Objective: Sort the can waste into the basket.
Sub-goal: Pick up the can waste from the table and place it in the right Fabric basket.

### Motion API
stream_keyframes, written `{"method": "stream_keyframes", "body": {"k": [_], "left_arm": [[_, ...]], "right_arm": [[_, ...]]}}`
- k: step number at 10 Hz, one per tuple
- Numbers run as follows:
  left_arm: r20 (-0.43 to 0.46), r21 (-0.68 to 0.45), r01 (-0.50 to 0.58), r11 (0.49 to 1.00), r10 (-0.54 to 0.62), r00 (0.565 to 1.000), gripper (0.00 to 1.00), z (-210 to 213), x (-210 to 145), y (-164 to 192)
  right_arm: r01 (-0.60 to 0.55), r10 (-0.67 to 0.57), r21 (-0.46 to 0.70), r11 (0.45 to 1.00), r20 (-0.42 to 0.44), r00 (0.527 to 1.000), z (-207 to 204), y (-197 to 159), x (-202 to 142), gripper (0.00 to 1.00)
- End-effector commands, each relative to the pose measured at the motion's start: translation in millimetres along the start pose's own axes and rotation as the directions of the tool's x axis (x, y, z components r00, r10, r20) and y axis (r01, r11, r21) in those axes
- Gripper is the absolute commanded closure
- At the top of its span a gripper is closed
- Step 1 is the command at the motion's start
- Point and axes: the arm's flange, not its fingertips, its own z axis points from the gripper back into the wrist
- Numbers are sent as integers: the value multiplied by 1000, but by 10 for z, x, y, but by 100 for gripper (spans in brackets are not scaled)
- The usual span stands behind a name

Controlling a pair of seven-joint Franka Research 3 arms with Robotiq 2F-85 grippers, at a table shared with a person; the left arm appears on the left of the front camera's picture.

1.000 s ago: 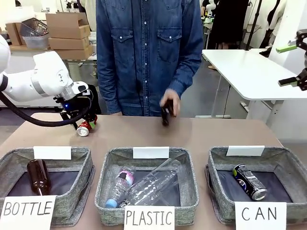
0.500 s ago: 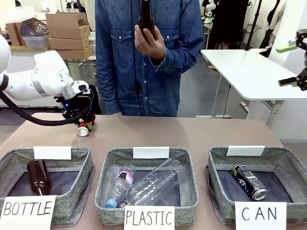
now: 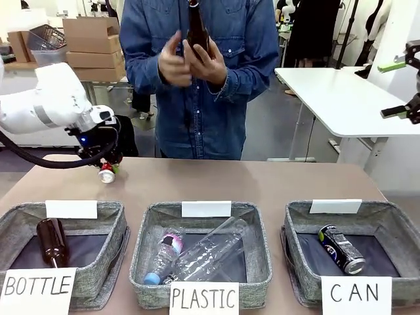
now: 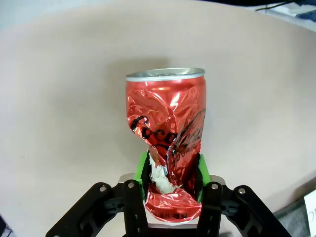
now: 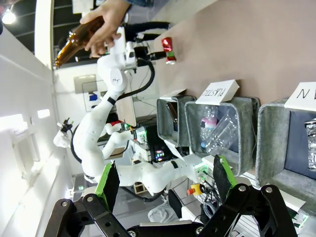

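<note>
The left gripper [image 3: 107, 168] is clamped on the red can [image 3: 106, 174], its green pads [image 4: 143, 170] pressing the crushed lower part of the can from both sides; in the left wrist view the red can [image 4: 165, 128] stands up between the black fingers with its silver end away from the camera and its dented body over the bare tan table [image 4: 59, 98]. From the front this can hangs low over the far left part of the table [image 3: 262, 184], near the person's side and well apart from the basket [image 3: 394, 220] with the white "CAN" sign [image 3: 356, 293], which sits at the near right; whether the can touches the tabletop I cannot tell. The dark can [image 3: 341, 248] lies on its side on the dark bottom of that basket. The right gripper [image 3: 398, 88] is raised at the picture's right edge, away from the table, with its jaws spread wide and nothing between them, as the right wrist view confirms [image 5: 165, 180]. Across the table the person holds a brown glass bottle [image 3: 197, 33] upright at chest height in both hands [image 3: 174, 64]. The "PLASTIC" basket [image 3: 147, 262] holds clear bottles, and the "BOTTLE" basket [image 3: 108, 259] holds one brown bottle
</note>
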Motion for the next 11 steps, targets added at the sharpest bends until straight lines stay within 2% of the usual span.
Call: {"method": "stream_keyframes", "body": {"k": [1, 3, 5, 7, 8, 9, 10, 11], "left_arm": [[32, -21, 44, 999, -43, 999, 100, 497, -527, 124], [111, -99, 151, 984, -140, 984, 100, 1062, -1237, 193], [227, -155, 308, 939, -270, 936, 100, 1501, -2143, 104], [330, -142, 466, 873, -402, 854, 100, 1782, -2976, -32], [438, -111, 506, 855, -414, 798, 100, 1894, -3292, -83], [476, -127, 522, 843, -410, 778, 100, 1927, -3320, -32], [350, -137, 456, 879, -388, 853, 100, 1877, -2765, -35], [350, -137, 456, 879, -388, 853, 100, 1877, -2765, -35]], "right_arm": [[-21, 21, -4, 1000, -8, 1000, 17, -2, 9, 0], [-21, 21, -4, 1000, -8, 1000, 17, -2, 9, 0], [-21, 21, -4, 1000, -8, 1000, 17, -2, 9, 0], [-21, 21, -4, 1000, -8, 1000, 17, -2, 9, 0], [-21, 21, -4, 1000, -8, 1000, 17, -2, 9, 0], [-21, 21, -4, 1000, -8, 1000, 17, -2, 9, 0], [-21, 21, -4, 1000, -8, 1000, 17, -2, 9, 0], [-21, 21, -4, 1000, -8, 1000, 17, -2, 9, 0]]}}
